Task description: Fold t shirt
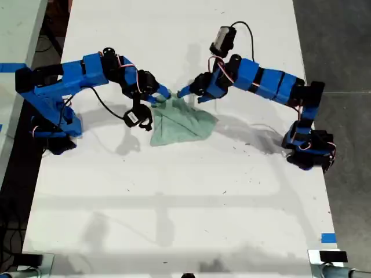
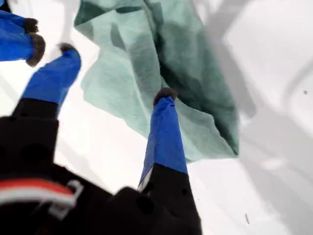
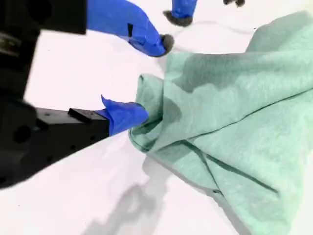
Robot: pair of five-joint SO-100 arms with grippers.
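The t shirt [image 1: 182, 123] is a pale mint-green bunched heap at the table's middle, between the two arms. My first gripper [image 1: 191, 94] reaches in from the exterior view's right and is open. In the first wrist view, one of its fingers [image 2: 165, 105] hovers over the t shirt [image 2: 127, 58], while the other hangs over bare table beside it. My second gripper [image 1: 161, 95] comes from the exterior view's left, also open. In the second wrist view, one of its fingertips [image 3: 132, 115] hovers above the folded edge of the t shirt [image 3: 234, 107], and the other is off the cloth.
The white table [image 1: 174, 197] runs well past the shirt toward the near edge. The arm bases stand at the exterior view's left [image 1: 55, 124] and right [image 1: 310, 147]. A blue tape mark [image 1: 328, 237] sits near the right front corner in the exterior view.
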